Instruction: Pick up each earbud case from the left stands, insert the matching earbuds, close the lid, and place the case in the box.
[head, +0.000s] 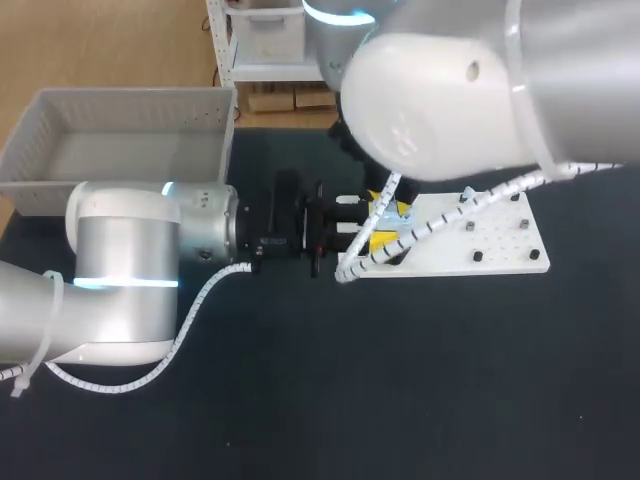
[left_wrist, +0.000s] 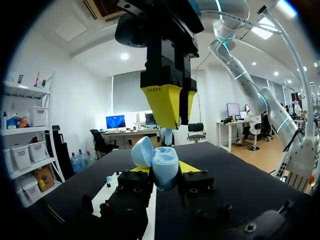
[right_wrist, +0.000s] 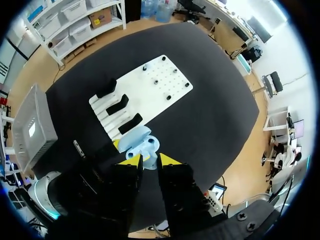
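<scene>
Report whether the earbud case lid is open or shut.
Open: the earbud case has its lid swung up beside the body, not seated on it.

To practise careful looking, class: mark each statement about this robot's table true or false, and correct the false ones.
1. The earbud case has its lid open. True.
2. The case lies in the grey box. False: the left gripper holds it between its fingers, over the table.
3. The right gripper is above the case. True.
4. The white board sits inside the box. False: it lies on the table, apart from the box.
</scene>
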